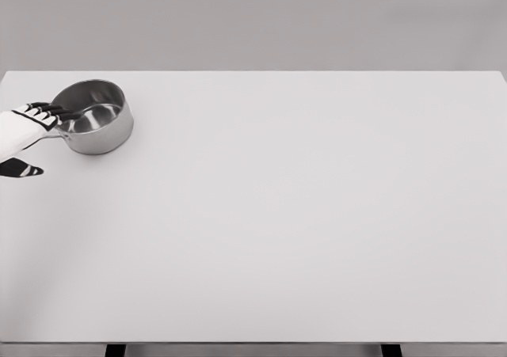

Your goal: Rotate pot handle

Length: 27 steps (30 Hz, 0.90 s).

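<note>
One pot under left hand's fingertips.

Silver pot, white table, white hand (fingers black).

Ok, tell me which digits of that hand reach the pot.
The upper fingers of the left hand lie across the pot's left rim; the thumb sits apart, low over the table.

The left hand has a smooth white shell on its back. Its fingers are black, and the thumb tip is black too.
</note>
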Tool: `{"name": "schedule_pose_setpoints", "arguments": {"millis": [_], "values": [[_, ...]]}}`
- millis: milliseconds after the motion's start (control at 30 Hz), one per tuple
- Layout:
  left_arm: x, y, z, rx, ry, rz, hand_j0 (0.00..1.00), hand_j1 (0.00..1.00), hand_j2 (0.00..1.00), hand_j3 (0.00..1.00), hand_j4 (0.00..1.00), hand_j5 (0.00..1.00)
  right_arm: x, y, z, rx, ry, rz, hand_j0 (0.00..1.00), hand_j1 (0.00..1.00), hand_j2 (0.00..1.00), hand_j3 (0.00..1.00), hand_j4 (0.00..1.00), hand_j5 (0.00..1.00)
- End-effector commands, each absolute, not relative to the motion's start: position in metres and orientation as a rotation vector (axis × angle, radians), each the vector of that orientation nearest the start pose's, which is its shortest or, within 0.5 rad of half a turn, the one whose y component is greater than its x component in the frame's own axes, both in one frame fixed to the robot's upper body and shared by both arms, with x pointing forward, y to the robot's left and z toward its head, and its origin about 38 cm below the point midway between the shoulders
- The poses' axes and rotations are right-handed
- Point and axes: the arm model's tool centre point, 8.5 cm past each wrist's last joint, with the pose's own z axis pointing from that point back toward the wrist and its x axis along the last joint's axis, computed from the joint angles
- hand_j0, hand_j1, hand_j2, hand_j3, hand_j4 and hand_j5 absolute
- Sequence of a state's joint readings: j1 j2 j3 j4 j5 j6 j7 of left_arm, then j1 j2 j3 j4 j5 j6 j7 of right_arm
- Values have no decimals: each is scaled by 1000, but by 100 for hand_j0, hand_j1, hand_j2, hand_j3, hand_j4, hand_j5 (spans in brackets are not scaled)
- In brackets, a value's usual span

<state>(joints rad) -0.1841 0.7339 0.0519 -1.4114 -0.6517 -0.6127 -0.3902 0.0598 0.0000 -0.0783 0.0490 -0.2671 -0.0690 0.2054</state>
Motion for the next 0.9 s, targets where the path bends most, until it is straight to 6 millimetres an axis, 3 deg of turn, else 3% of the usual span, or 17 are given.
{"name": "schedule_pose_setpoints", "arguments": {"millis": [0, 333, 867], "values": [[389, 437, 184, 774, -1345, -1658, 100, 100, 100, 100, 100, 100, -44, -256, -259, 90, -11, -346, 100, 100, 100, 100, 100, 100], [396, 452, 187, 793, -1331, -1611, 100, 100, 100, 100, 100, 100, -44, -256, -259, 90, -11, -346, 100, 100, 100, 100, 100, 100], [400, 446, 186, 784, -1349, -1604, 100, 100, 100, 100, 100, 100, -44, -256, -259, 90, -11, -346, 100, 100, 100, 100, 100, 100]]}}
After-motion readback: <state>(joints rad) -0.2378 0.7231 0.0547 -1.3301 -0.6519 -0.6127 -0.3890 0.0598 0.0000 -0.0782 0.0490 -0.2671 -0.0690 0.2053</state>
